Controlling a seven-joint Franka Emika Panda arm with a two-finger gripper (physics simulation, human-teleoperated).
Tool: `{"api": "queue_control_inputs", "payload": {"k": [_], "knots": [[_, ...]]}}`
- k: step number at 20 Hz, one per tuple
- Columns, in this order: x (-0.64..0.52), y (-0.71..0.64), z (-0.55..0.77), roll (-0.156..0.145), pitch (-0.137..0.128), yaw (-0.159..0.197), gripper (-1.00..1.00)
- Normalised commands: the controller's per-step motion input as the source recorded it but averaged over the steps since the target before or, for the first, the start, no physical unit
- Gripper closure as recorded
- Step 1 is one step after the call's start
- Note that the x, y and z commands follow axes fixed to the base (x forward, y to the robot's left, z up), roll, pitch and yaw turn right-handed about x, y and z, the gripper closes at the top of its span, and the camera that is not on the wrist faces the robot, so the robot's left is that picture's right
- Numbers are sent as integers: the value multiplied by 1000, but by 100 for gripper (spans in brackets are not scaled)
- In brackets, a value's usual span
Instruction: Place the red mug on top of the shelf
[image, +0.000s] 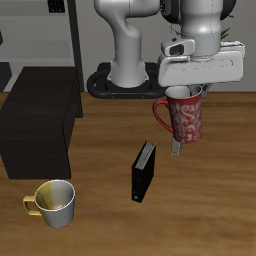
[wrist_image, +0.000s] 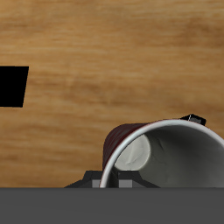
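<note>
Exterior view shows the tool (image: 182, 95) clamped on the rim of the red mug (image: 186, 118), lifted clear of the tabletop (image: 200, 210). Pickup looks done; the shelf (image: 38, 125) stands well apart, its top bare.

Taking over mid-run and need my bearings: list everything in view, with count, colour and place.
red mug: one, dark red with pale speckles, light grey inside, held in the air above the table
shelf: one, black, low and flat-topped, far from the mug across the table
yellow-and-white mug: one, near the table's front edge, before the shelf
book: one, black, upright, mid-table
table: one, wood brown
gripper: one, white, closed on the mug's rim
</note>
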Motion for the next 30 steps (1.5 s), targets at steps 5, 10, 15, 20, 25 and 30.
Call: {"api": "queue_control_inputs", "payload": {"k": [5,10,15,20,25,30], "knots": [[-484,-400,404,32,-66,35,100],[-392,-491,244,-4,-18,-7,100],[-329,-558,282,-18,-16,-30,100],[-276,-501,174,-6,-4,-39,100],[-151,-483,47,-28,16,-38,100],[-38,-513,58,-64,1,-4,100]]}}
